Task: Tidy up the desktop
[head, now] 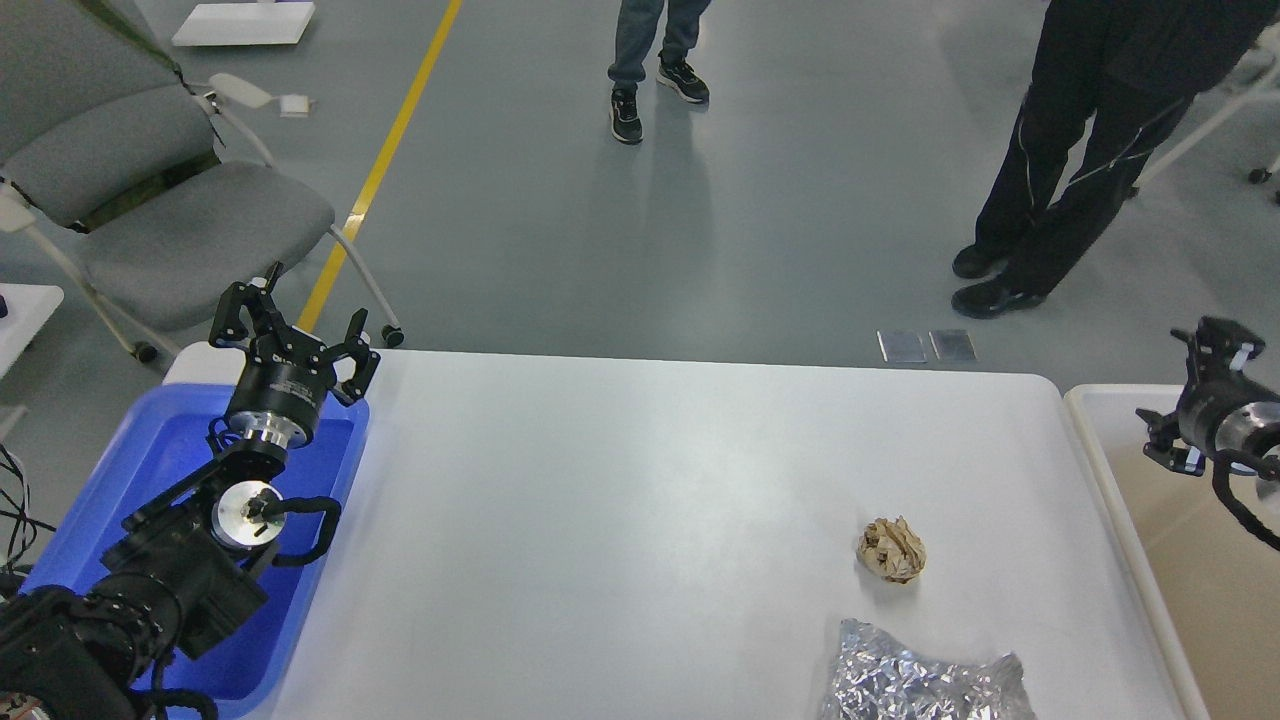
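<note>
The white desktop (620, 520) fills the middle of the head view. A crumpled brown paper ball (891, 549) lies on it at the front right. A crumpled sheet of silver foil (925, 685) lies just in front of the ball, at the table's near edge. My left gripper (290, 335) is open and empty, held above the far end of the blue tray (130, 470). My right gripper (1185, 395) is raised over the beige bin (1110, 470) at the right edge, its fingers apart and empty, well right of the paper ball.
The blue tray sits at the table's left end under my left arm. The beige bin stands against the table's right end. A grey chair (170, 220) stands beyond the far left corner. Two people (1070, 160) stand on the floor beyond the table.
</note>
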You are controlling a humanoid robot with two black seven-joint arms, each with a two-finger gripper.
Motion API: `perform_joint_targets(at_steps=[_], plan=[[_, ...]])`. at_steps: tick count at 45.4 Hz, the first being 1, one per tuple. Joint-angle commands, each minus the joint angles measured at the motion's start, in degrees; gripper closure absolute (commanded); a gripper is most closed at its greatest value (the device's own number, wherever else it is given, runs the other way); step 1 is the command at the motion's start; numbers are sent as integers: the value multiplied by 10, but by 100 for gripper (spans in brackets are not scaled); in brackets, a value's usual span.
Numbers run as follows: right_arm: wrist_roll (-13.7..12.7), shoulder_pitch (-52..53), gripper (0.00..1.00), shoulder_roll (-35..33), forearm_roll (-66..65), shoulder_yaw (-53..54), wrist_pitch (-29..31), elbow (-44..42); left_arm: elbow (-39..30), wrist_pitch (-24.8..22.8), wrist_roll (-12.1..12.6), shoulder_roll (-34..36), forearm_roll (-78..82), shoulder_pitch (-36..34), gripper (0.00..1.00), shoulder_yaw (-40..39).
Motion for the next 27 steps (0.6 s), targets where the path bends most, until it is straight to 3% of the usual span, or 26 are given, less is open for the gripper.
perform_joint_targets(at_steps=[1, 6, 13, 19, 27], plan=[[94, -84, 0, -2, -79, 176, -2, 173, 0, 0, 0, 0, 0, 0, 0, 0], [110, -125, 0, 39, -140, 223, -1, 199, 0, 0, 0, 0, 0, 0, 0, 0], [175, -170, 0, 106, -217, 285, -2, 249, 0, 0, 0, 0, 0, 0, 0, 0], [185, -178, 0, 165, -240, 302, -2, 248, 0, 0, 0, 0, 0, 0, 0, 0], [218, -178, 0, 209, -261, 302, -1, 240, 0, 0, 0, 0, 0, 0, 0, 0]])
